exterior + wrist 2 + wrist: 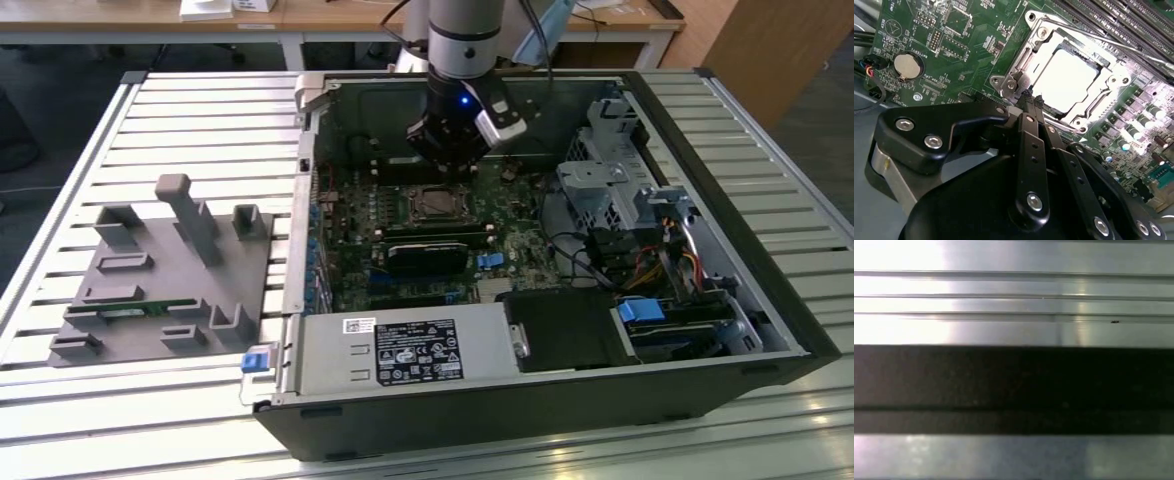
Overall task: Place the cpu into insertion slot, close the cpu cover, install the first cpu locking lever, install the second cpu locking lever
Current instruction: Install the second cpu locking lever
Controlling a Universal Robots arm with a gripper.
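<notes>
Open room straight above the cpu cover (1069, 82), hemmed by memory slots (1124, 25) on one side and the gripper (1030, 100) just beside its corner.

Arm upright, tool (1031, 100) pointed straight down, fingers pressed together.

claw (1030, 98) body hiding the near socket corner (second wrist view), far locking lever visible

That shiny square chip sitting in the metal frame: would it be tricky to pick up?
Probably. The cpu looks flat, smooth and glossy, so likely slippery with little edge to grab. It looks thin and small, so probably light. The cpu cover frames it closely, leaving little room.
</notes>
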